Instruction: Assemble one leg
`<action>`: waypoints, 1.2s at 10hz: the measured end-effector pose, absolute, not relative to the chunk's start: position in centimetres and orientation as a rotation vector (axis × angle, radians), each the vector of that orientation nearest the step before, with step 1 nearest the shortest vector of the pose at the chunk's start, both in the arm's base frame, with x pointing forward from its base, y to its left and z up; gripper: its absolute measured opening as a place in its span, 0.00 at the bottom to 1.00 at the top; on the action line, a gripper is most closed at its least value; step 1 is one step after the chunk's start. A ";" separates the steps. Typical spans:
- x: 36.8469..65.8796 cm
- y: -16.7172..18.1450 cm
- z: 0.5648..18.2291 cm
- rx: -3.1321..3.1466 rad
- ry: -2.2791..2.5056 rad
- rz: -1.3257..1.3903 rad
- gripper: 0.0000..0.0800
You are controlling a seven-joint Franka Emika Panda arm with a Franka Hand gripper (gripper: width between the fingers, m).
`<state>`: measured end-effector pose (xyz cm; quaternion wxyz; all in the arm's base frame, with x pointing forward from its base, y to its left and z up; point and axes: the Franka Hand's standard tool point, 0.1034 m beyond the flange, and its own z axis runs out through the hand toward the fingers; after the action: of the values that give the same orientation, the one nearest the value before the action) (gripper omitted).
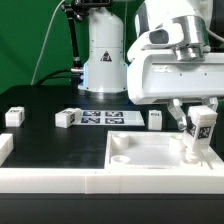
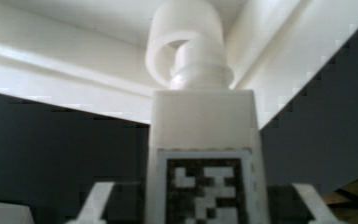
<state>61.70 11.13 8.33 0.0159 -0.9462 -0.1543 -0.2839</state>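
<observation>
The leg [image 1: 200,133] is a small white block with a black-and-white tag, standing upright with a slight tilt at the near corner of the large white panel [image 1: 150,152] on the exterior view's right. My gripper [image 1: 199,117] is shut on the leg's upper part, a finger on each side. In the wrist view the leg [image 2: 206,130] runs from between my fingers [image 2: 101,200] toward a round corner socket [image 2: 190,45]. Its round end meets that socket. How deep it sits, I cannot tell.
Three more tagged white blocks lie on the black table [image 1: 12,115] [image 1: 66,118] [image 1: 155,119]. The marker board [image 1: 105,118] lies between them. A white L-shaped rail [image 1: 60,180] borders the front. The arm's base [image 1: 103,55] stands at the back.
</observation>
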 end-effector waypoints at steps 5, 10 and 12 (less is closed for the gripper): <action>61.6 11.0 7.2 -2.942 -0.471 -0.908 0.36; 61.8 10.7 6.8 -2.939 -0.461 -0.935 0.36; 61.6 10.7 6.6 -2.945 -0.464 -0.901 0.37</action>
<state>61.57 10.73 6.57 0.0137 -0.9455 -0.1489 -0.2891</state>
